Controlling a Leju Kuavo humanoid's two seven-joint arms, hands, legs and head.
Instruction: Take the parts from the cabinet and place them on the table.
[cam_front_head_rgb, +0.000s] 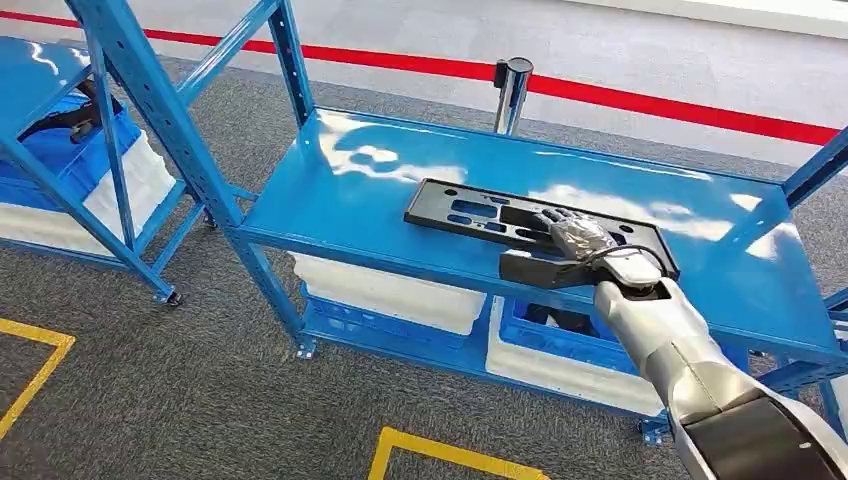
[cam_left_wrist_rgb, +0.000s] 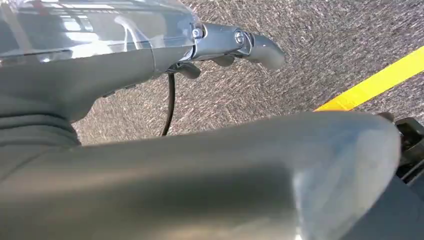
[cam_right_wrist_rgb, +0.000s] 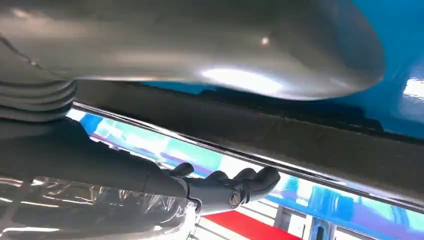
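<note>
Right hand is down on the black part, centre-right of the head view, and that contact is the whole story. One flat black slotted plate lies on the shiny blue bench, long axis running from centre-left toward lower right of the frame, roughly along the bench's front edge. The hand covers the plate's right end, fingers stretched toward the plate's middle. In the right wrist view the dark fingers reach along the plate's edge, thumb on the other side of it, but the hand is open, not clamped on the part. Most of the plate stretches away to the frame's left of the hand, so it would hang heavy on that side if lifted.

Left hand hangs over grey carpet, well away, fingers open and holding nothing.

Count: one plate, two racks, and blue and white bins on the lower shelves.
</note>
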